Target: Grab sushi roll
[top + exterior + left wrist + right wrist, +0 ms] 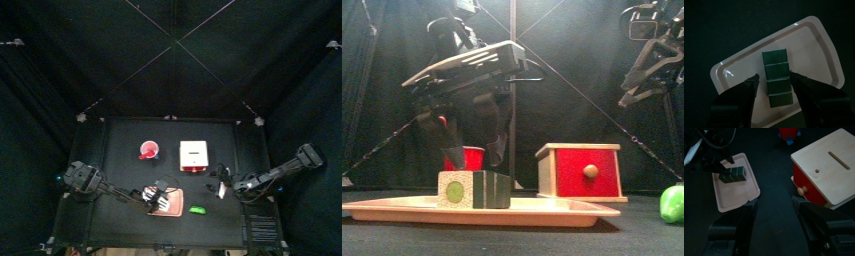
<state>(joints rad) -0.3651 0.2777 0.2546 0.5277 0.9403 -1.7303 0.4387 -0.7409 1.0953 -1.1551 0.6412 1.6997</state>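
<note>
The sushi roll [473, 189] is a stubby block with dark green sides and a white end with a green centre. It lies on a pale tray [543, 208] at the table's front. My left gripper [469, 160] hangs just above it, open, one jaw to each side, not touching. In the left wrist view the roll [776, 77] sits between the open jaws of the left gripper [773, 80] on the tray [811, 45]. My right gripper [774, 203] is open and empty, raised at the right, and its view shows the roll [734, 174].
A white box with red sides [583, 170] stands behind the tray to the right, and a pink cup [148, 151] stands behind it to the left. A small bright-green piece [672, 203] lies at the front right.
</note>
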